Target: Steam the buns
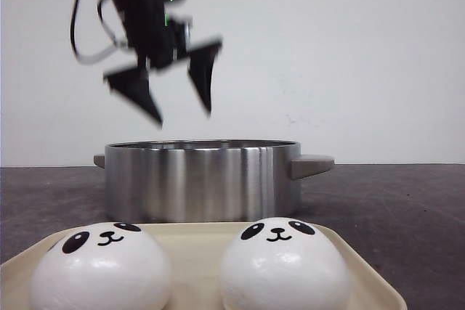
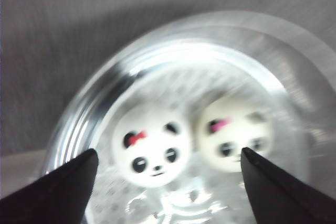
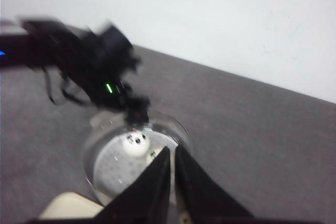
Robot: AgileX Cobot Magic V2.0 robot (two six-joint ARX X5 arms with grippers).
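Note:
Two white panda-faced buns (image 1: 102, 266) (image 1: 285, 263) sit side by side on a cream tray (image 1: 196, 241) at the front. Behind it stands a steel pot (image 1: 200, 179). Two more buns lie inside it, one with a red bow (image 2: 151, 150) and one with a pink bow (image 2: 233, 135). My left gripper (image 1: 183, 116) hangs open and empty above the pot, its fingertips (image 2: 84, 166) spread wide over the two buns. My right gripper (image 3: 172, 150) is shut on nothing, off to the side of the pot (image 3: 100, 169). Two buns show in its view of the pot.
The pot has a flat handle (image 1: 312, 165) sticking out on the right. Dark grey table (image 1: 407, 215) spreads around pot and tray, with a white wall behind. In the right wrist view the left arm (image 3: 89, 61) reaches over the pot, and a tray corner (image 3: 68, 205) shows.

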